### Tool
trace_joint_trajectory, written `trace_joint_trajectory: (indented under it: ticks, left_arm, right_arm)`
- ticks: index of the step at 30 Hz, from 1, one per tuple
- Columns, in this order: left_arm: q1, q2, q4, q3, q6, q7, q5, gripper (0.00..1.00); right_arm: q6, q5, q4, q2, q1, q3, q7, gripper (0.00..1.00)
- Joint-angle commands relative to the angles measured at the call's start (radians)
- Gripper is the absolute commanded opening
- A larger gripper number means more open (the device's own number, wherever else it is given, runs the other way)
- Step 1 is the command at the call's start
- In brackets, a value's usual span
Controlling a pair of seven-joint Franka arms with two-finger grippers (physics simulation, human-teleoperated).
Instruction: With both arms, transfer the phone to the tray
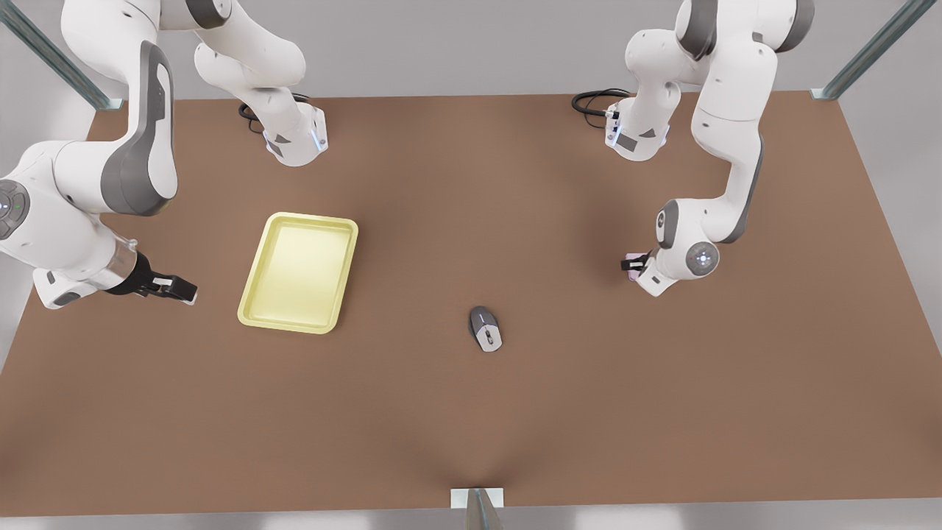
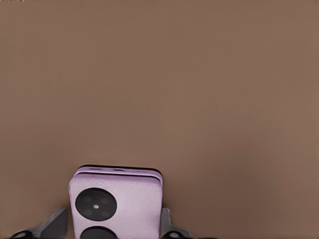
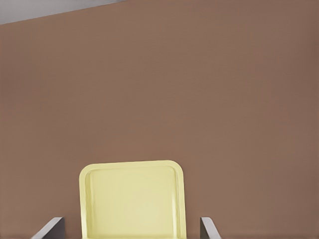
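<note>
On the front view's left, the right tool point(image 1: 184, 289) was seen low over the brown bench point(image 1: 471, 412), its black fingers pointed toward the tray point(image 1: 299, 271). In the right wrist view the two fingertips point(image 3: 50, 228) were seen spread wide apart with nothing between them, and the tray point(image 3: 132, 199) lay just ahead of the tool, centred between the spread fingers. The pale yellow tray was seen lying flat on the bench with its raised rim all round.

Further toward the front view's right, a grey computer mouse point(image 1: 486, 328) was seen on the bench, well apart from both tools and from the tray.

On the front view's right, the left tool point(image 1: 634, 263) was seen low at the bench, with the phone point(image 1: 631, 263) at its tip as a small pink patch, largely covered by the wrist. In the left wrist view the phone point(image 2: 117, 204) was shown between the two fingers point(image 2: 54, 224), a lilac slab with its black camera circles facing the camera. The fingers were seen on either side of the phone, pressed against its edges, so the tool was taken to be clamped on it. The phone was well apart from the tray, with the mouse lying between them.
</note>
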Motion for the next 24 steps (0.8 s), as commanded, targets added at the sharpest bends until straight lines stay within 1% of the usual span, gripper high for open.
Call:
trace_joint_trajectory:
  ticks: [1, 4, 6, 9, 10, 11, 12, 13, 14, 17, 18, 21, 24]
  left_arm:
    - [0.000, 0.000, 0.000, 0.000, 0.005, -0.012, -0.002, 0.76]
    - [0.000, 0.000, 0.002, 0.000, 0.004, -0.012, -0.002, 0.76]
    - [-0.002, -0.026, 0.010, 0.000, -0.015, -0.024, -0.002, 0.77]
    - [-0.015, -0.042, 0.027, 0.000, -0.039, -0.028, -0.055, 0.77]
    - [-0.064, -0.056, 0.027, 0.001, -0.042, -0.051, -0.112, 0.77]
    - [-0.143, -0.066, 0.034, 0.001, -0.058, -0.133, -0.141, 0.77]
    - [-0.213, -0.050, 0.068, 0.000, -0.073, -0.266, -0.141, 0.77]
    - [-0.262, -0.036, 0.105, 0.000, -0.099, -0.332, -0.146, 0.77]
    - [-0.322, -0.005, 0.178, 0.000, -0.156, -0.421, -0.148, 0.77]
    - [-0.501, 0.196, 0.552, 0.000, -0.337, -0.751, -0.172, 0.77]
    - [-0.554, 0.227, 0.623, 0.000, -0.346, -0.823, -0.197, 0.77]
    - [-0.698, 0.314, 0.787, 0.000, -0.355, -0.975, -0.220, 0.77]
    - [-0.770, 0.360, 0.829, 0.000, -0.351, -1.050, -0.223, 0.77]
  right_arm:
    - [0.000, 0.001, 0.000, -0.001, 0.000, 0.000, 0.004, 1.00]
    - [0.000, 0.001, -0.001, 0.000, 0.000, 0.000, 0.002, 1.00]
    - [-0.002, -0.001, -0.001, -0.001, 0.003, 0.000, 0.004, 1.00]
    - [0.000, -0.001, 0.000, -0.001, 0.003, 0.000, 0.004, 1.00]
    - [0.000, -0.001, 0.000, 0.000, 0.001, 0.000, 0.004, 1.00]
    - [-0.002, -0.001, 0.000, -0.001, 0.003, 0.000, 0.004, 1.00]
    - [-0.003, -0.001, 0.000, -0.001, 0.003, 0.000, 0.004, 1.00]
    - [-0.002, -0.001, 0.000, -0.001, 0.003, 0.000, 0.004, 1.00]
    - [-0.002, -0.001, 0.000, 0.000, 0.001, 0.000, 0.004, 1.00]
    - [-0.003, -0.001, -0.001, 0.000, 0.000, 0.000, 0.002, 1.00]
    - [-0.002, -0.001, 0.000, 0.000, 0.000, 0.000, 0.004, 1.00]
    - [-0.008, -0.001, -0.001, 0.000, 0.000, -0.002, 0.005, 1.00]
    - [-0.009, -0.002, 0.000, 0.003, 0.000, -0.002, 0.002, 1.00]
